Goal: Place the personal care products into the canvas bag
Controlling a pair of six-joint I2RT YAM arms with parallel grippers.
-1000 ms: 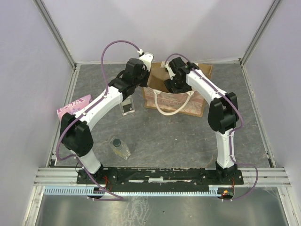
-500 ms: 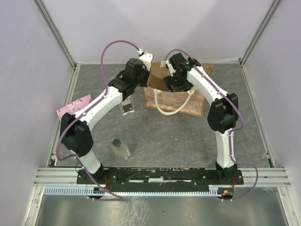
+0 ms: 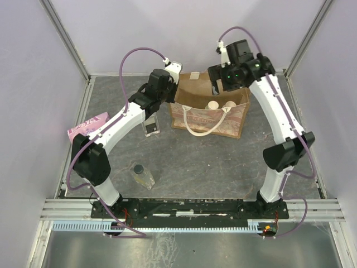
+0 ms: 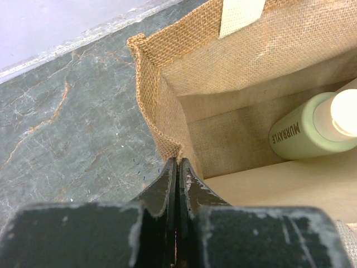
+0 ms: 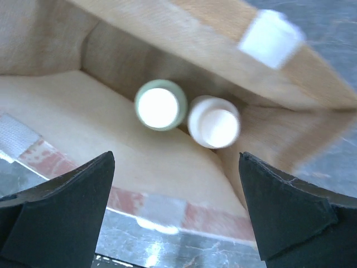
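Observation:
The canvas bag stands open at the back of the table. My left gripper is shut on its left rim, and the left wrist view shows the jaws pinching the burlap edge. Inside stand the pale yellow-green bottle and the cream bottle, side by side. My right gripper is open and empty, raised above the bag's back edge. One clear bottle stands left of the bag. The other stands nearer the front.
A flat pink packet lies at the table's left edge. The bag's cream handle loop hangs over its front panel. The left arm stretches over the clear bottle left of the bag. Pale lavender walls enclose the table.
My right gripper has risen out of the bag and moved back and to the right, open. The two bottles inside now show. The left gripper has kept its hold on the rim.

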